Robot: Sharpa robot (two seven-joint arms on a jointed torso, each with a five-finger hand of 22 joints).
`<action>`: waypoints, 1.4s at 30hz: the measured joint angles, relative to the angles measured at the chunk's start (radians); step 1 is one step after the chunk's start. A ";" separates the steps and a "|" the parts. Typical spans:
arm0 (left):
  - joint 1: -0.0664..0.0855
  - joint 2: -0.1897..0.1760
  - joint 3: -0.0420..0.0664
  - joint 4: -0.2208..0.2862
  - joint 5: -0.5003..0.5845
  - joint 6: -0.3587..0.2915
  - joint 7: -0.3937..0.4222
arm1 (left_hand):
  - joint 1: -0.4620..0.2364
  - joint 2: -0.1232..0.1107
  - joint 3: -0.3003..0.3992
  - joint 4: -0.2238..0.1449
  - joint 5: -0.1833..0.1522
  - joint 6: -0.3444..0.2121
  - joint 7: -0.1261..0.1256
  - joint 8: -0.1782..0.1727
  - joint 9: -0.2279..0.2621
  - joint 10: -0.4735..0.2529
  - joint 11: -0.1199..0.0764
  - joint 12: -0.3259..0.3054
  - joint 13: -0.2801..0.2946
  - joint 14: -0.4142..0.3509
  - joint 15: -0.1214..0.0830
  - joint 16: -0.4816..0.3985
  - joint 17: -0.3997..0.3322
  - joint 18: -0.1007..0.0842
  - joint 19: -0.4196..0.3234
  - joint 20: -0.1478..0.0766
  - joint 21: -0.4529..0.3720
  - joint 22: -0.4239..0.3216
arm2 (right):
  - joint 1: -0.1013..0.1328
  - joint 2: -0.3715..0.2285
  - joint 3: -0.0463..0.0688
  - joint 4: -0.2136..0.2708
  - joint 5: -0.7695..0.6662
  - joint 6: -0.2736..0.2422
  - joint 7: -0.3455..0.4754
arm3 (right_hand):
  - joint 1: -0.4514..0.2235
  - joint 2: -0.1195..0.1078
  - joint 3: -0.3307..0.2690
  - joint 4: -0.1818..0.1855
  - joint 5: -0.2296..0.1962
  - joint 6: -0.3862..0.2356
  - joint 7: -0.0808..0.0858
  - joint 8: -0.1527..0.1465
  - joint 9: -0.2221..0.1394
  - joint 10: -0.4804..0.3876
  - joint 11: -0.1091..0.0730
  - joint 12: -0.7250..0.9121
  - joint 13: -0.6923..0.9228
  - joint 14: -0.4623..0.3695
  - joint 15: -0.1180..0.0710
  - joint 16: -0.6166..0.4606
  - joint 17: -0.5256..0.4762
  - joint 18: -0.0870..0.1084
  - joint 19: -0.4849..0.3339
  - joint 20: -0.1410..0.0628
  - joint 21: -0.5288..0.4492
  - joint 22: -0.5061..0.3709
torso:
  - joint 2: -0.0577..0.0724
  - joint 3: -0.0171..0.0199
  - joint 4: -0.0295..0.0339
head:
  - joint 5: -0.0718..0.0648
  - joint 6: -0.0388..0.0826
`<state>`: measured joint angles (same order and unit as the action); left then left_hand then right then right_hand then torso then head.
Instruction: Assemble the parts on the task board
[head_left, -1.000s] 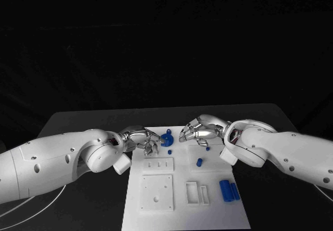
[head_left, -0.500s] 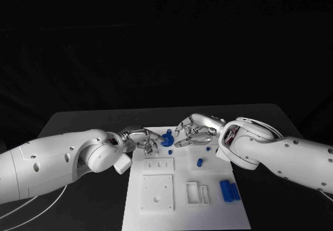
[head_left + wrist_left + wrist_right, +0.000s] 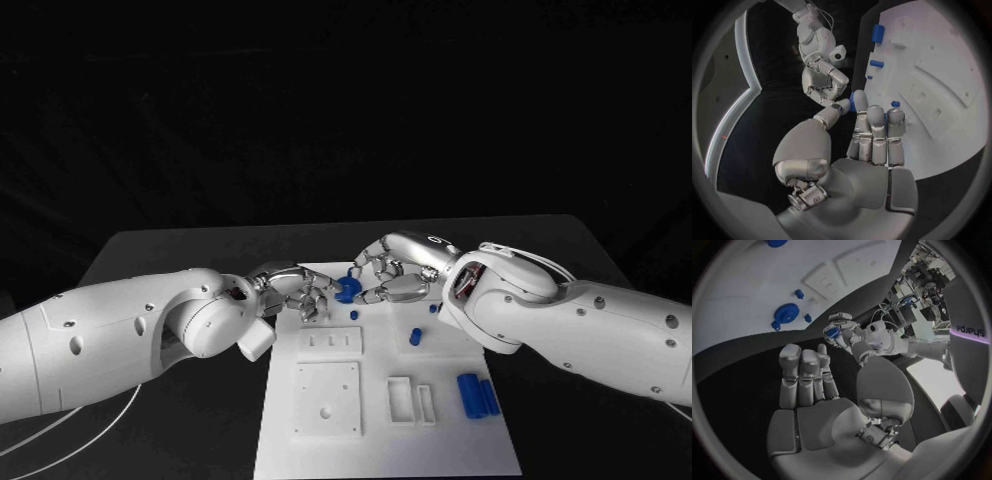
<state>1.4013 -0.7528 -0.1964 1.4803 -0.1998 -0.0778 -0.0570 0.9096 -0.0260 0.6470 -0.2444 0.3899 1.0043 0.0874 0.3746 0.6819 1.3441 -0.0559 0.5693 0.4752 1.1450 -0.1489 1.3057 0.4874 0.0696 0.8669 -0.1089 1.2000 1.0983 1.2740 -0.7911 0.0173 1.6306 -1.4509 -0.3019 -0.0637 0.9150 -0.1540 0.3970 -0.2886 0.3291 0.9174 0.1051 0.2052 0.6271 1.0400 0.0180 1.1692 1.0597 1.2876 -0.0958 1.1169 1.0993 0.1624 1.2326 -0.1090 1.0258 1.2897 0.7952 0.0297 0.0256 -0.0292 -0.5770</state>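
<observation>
The white task board (image 3: 382,440) lies in the middle of the table. A round blue part (image 3: 346,291) (image 3: 784,315) sits at its far end. My left hand (image 3: 296,292) hovers just left of that part and pinches a small blue part (image 3: 857,100) (image 3: 832,333) between thumb and fingers. My right hand (image 3: 392,273) hangs close over the round part from the right, and its fingers (image 3: 804,372) are apart and hold nothing. The two hands nearly meet above the board's far edge.
Two blue cylinders (image 3: 475,394) lie at the board's right side, with a shorter blue piece (image 3: 414,337) and small blue pegs (image 3: 353,315) further up. White raised blocks (image 3: 326,399) and slotted frames (image 3: 402,400) stand on the near half. Dark table (image 3: 173,250) surrounds the board.
My right hand has moved slightly left, closer to the round blue part and to the left hand. The left hand has barely shifted.
</observation>
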 measured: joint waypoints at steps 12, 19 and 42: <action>-0.001 0.000 0.000 0.005 0.020 -0.005 0.000 | -0.006 -0.006 0.000 0.002 0.000 0.003 -0.003 -0.004 0.007 0.001 -0.001 0.000 0.001 0.001 -0.001 0.000 0.000 0.000 0.000 0.000 0.000 -0.001 | -0.003 0.015 -0.018 -0.007 -0.030 -0.005 -0.005 | 0.008 0.000 0.000 0.000 0.000 -0.001 0.001 0.000 -0.002 0.000 0.000 0.000 -0.001 0.003 0.003 0.000 0.000 0.000 0.000 0.000 0.000 -0.001 | 0.000 -0.0002 0.0000 | 0.003 -0.002; -0.001 0.000 0.000 0.008 0.023 -0.005 0.000 | -0.006 -0.006 -0.001 0.003 -0.004 0.003 -0.003 -0.004 0.007 0.001 -0.001 0.000 0.001 0.001 -0.001 0.000 0.000 0.000 0.000 0.000 0.000 -0.002 | -0.003 0.018 -0.018 -0.009 -0.035 -0.012 -0.008 | 0.012 0.004 0.000 0.000 0.000 -0.002 0.002 0.000 -0.003 0.000 0.000 0.000 -0.004 0.003 0.003 -0.004 -0.001 -0.001 0.000 0.001 -0.004 -0.002 | 0.000 -0.0003 0.0000 | 0.004 -0.004; -0.003 0.000 0.000 0.014 0.021 0.008 -0.008 | -0.001 -0.003 0.000 0.000 -0.007 0.004 -0.003 -0.004 0.008 0.001 -0.001 0.000 0.002 0.001 -0.001 0.000 0.000 0.000 0.000 0.000 0.004 -0.004 | -0.003 0.025 -0.018 -0.022 -0.038 -0.029 -0.023 | 0.028 0.020 0.020 0.005 -0.025 0.004 0.008 0.000 -0.011 0.007 0.000 0.000 -0.010 0.011 0.003 -0.005 -0.003 -0.001 0.007 0.000 -0.008 -0.004 | 0.000 0.0000 -0.0009 | 0.004 -0.004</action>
<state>1.3984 -0.7530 -0.1966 1.4945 -0.1784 -0.0694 -0.0650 0.9083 -0.0288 0.6474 -0.2442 0.3832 1.0078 0.0840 0.3710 0.6902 1.3452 -0.0570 0.5693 0.4768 1.1460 -0.1500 1.3057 0.4870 0.0695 0.8668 -0.1089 1.2041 1.0945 1.2709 -0.7663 -0.0009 1.6081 -1.4893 -0.3306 -0.0868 0.9429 -0.1341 0.4167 -0.2833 0.3042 0.9210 0.1126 0.2053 0.6160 1.0473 0.0177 1.1691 1.0493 1.2984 -0.0923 1.1121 1.0961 0.1609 1.2395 -0.1089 1.0180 1.2857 0.7951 0.0297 0.0247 -0.0257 -0.5807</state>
